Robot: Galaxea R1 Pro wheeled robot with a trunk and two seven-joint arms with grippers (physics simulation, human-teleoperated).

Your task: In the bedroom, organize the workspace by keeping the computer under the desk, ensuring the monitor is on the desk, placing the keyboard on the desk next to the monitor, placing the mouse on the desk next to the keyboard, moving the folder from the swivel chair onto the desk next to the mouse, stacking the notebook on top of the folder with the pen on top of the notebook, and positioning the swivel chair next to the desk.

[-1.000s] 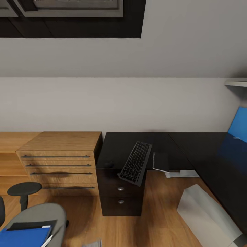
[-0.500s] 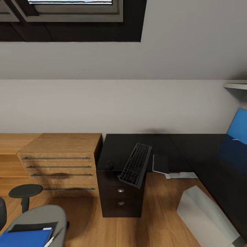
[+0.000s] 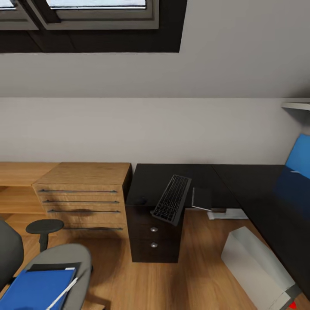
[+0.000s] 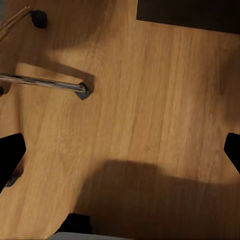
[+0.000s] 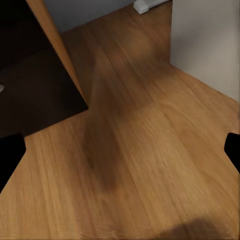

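Observation:
The black desk (image 3: 241, 183) runs along the wall and down the right. A black keyboard (image 3: 172, 199) lies slanted on it, its near end over the edge, with the small black mouse (image 3: 138, 200) to its left. A dark grey notebook (image 3: 202, 198) with a pale edge lies to its right. The light grey computer (image 3: 258, 265) leans on the floor under the desk. The grey swivel chair (image 3: 82, 260) stands at lower left, holding the blue folder (image 3: 36, 288) with the white pen (image 3: 62, 292) across it. My left gripper (image 4: 120, 155) and right gripper (image 5: 120, 152) hang open over the wooden floor. The monitor is partly in view at far right, on the desk.
A light wooden dresser (image 3: 82, 189) stands left of the desk's black drawer unit (image 3: 154, 234). The monitor's blue screen sits at far right. The chair's chrome leg (image 4: 45, 82) and the drawer unit (image 5: 35, 90) lie close to my grippers.
The whole head view has shifted, so the camera moved; more of the chair and folder shows now. The things on the desk have not moved.

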